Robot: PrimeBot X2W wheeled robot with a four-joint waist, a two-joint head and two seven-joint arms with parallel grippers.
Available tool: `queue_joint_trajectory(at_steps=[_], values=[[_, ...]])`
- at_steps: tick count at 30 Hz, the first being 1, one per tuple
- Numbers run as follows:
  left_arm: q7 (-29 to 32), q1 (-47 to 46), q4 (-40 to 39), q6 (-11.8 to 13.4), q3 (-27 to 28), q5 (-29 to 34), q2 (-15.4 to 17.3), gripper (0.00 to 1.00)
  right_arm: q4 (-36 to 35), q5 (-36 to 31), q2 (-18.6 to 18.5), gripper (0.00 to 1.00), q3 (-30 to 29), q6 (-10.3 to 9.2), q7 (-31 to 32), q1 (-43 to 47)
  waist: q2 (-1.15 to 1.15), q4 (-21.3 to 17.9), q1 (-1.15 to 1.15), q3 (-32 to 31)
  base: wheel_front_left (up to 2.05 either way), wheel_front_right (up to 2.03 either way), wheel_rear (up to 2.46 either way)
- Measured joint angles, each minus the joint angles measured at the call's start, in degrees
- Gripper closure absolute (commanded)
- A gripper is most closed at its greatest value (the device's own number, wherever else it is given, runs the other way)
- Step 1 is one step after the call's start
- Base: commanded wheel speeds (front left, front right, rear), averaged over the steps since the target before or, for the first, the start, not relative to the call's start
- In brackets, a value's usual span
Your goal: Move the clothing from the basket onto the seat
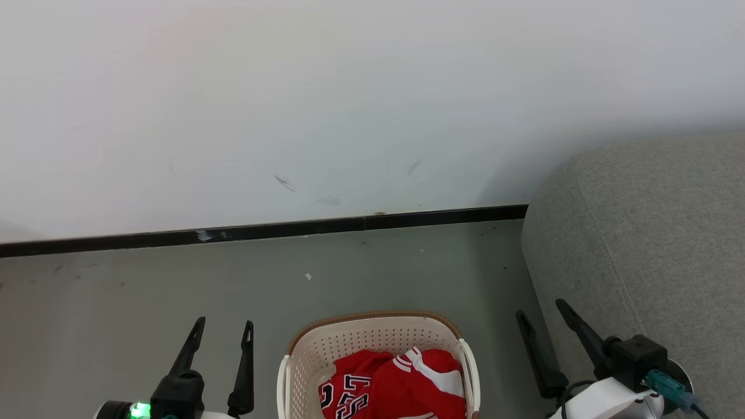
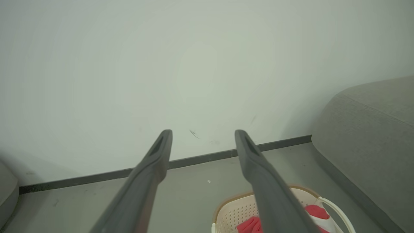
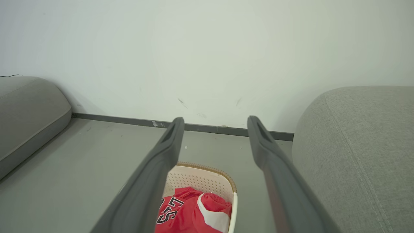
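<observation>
Lettering on the clothing (image 1: 396, 387) is black with white outlines, crumpled (looks like "S" and "T" in the head view, no whole word readable). White striped trim and a white panel lie on the side toward the seat (image 1: 652, 233). The red heap lies inside the basket (image 1: 372, 337), below its brown rim. The basket stands on the floor (image 1: 174, 291), well apart from the black baseboard (image 1: 262, 231) at the floor's far edge and near the seat's rounded corner. Its curved end points at the wall; the near end is cut off, so its long axis cannot be told. The left gripper (image 1: 225, 322) hangs over the floor left of the basket with fingers pointing toward the wall, jaws wide and holding nothing. The right gripper (image 1: 540, 308) straddles the seat's left edge, fingers tilted slightly left, jaws also wide, nothing held. A second grey cushion (image 3: 29, 106) shows at the floor's left edge in the right wrist view.
</observation>
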Motion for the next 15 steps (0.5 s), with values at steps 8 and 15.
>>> queue_joint_trajectory(at_steps=[8, 15], values=[[0.00, 0.00, 1.25, 0.00, 1.53, -1.55, -0.36, 0.00, -0.01, 0.19, 0.00, 0.00, -0.55, 0.00, -0.01, 0.00, 0.00, 0.01, 0.00, 0.01, 0.00, 0.00, 0.00], [0.00, -0.01, 1.67, 0.01, 2.67, -2.09, -0.82, 0.00, -0.01, 0.54, -0.01, 0.00, -1.27, -0.01, -0.01, 0.01, 0.00, -0.04, 0.00, 0.03, 0.00, 0.00, 0.00]])
